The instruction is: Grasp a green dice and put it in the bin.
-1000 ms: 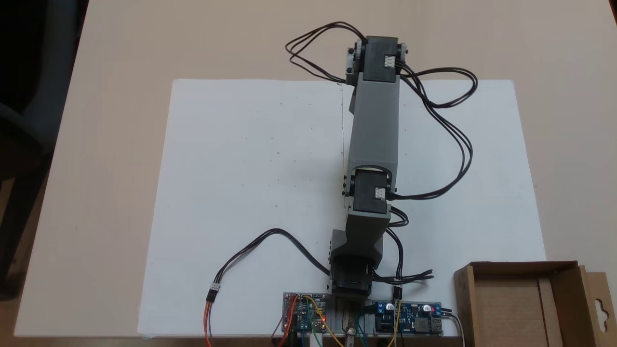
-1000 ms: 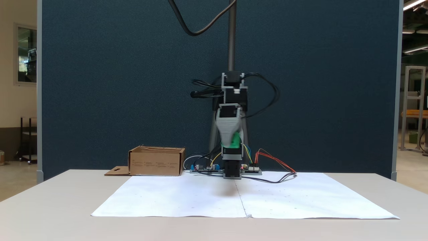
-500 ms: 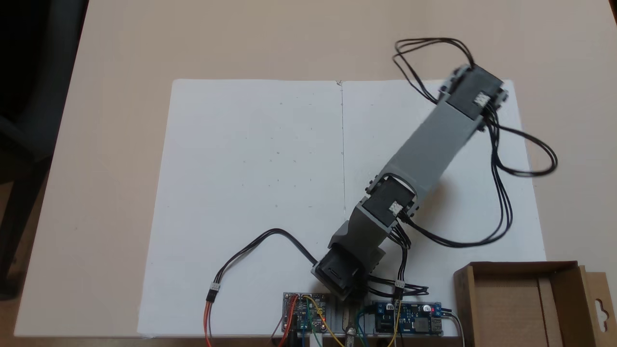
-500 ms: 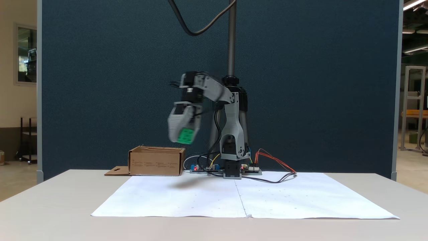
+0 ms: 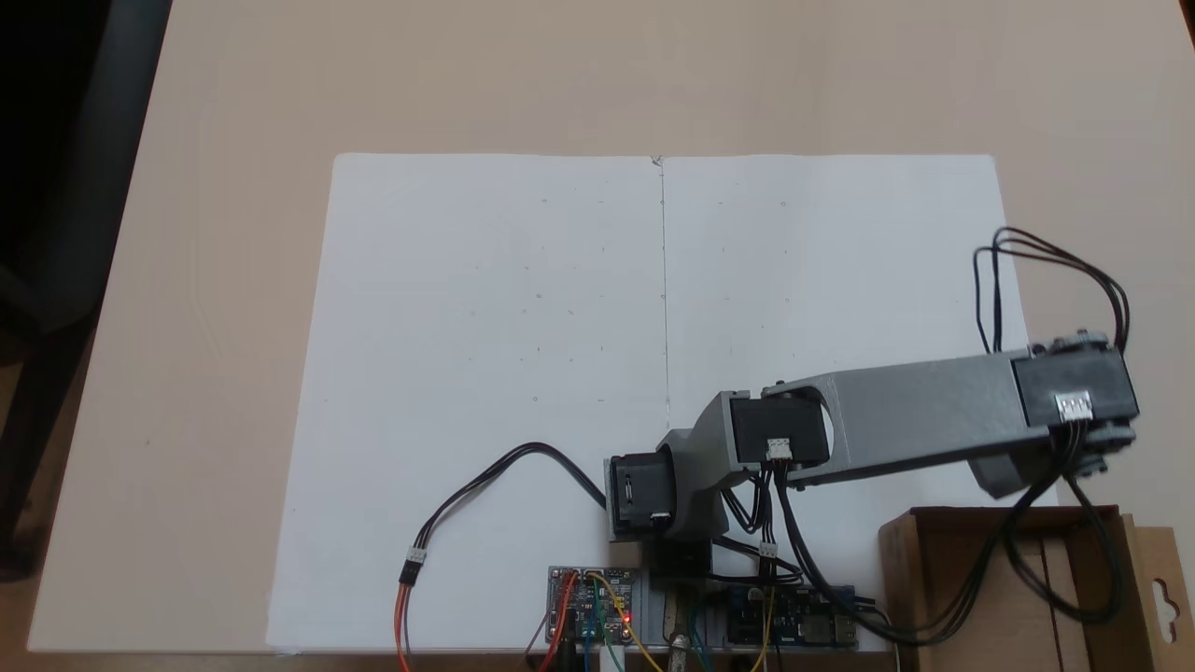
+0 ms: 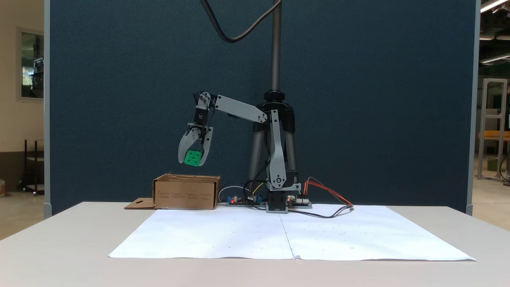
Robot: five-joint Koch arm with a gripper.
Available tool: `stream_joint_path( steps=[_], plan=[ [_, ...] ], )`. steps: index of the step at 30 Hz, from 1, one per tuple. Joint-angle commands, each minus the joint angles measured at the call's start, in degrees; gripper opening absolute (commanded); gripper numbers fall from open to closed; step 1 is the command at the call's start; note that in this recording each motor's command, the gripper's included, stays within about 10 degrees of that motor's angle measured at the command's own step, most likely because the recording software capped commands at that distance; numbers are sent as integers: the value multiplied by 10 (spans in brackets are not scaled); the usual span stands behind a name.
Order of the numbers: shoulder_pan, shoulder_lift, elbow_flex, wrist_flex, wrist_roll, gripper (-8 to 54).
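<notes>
In a fixed view, reading from the left, the bin (image 6: pixel 186 192) sat on the surface (image 6: pixel 79 247) with its flap lying flat on the outer side, just beside the white paper sheet (image 6: pixel 287 235). Above it hung my tool (image 6: pixel 194 160), clenched on the green dice (image 6: pixel 193 157), which sat between the two curved jaws with a pipped face turned toward the camera. The dice was clear of the cardboard, well above the rim and roughly over the right half of the opening in that view. Further right stood my base with its circuit boards (image 6: pixel 297 202) and loose wires.

From above, in a fixed view, my arm (image 5: pixel 915 420) reached out toward the right, the wrist ending just before the near wall of the bin (image 5: pixel 1102 579), so I judged the dice sat close to that edge rather than over the middle.

To do the drop well, I reckoned I should carry the dice a little further over the open floor of the bin, lower it toward the rim so it would not bounce out, and only then let the jaws part. The slack cables draped over the bin were the one thing I thought might snag.
</notes>
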Motion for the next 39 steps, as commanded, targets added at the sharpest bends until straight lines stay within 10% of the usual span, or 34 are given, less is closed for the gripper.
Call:
stream_joint_path(
  steps=[1,14,19,39],
  plan=[
    [48,17,-27,-19,-54,116],
    [171,-92,-26,-79,-63,116],
    [197,-98,-24,-122,14,321],
    [62,-5,-25,-182,169,393]
  ],
)
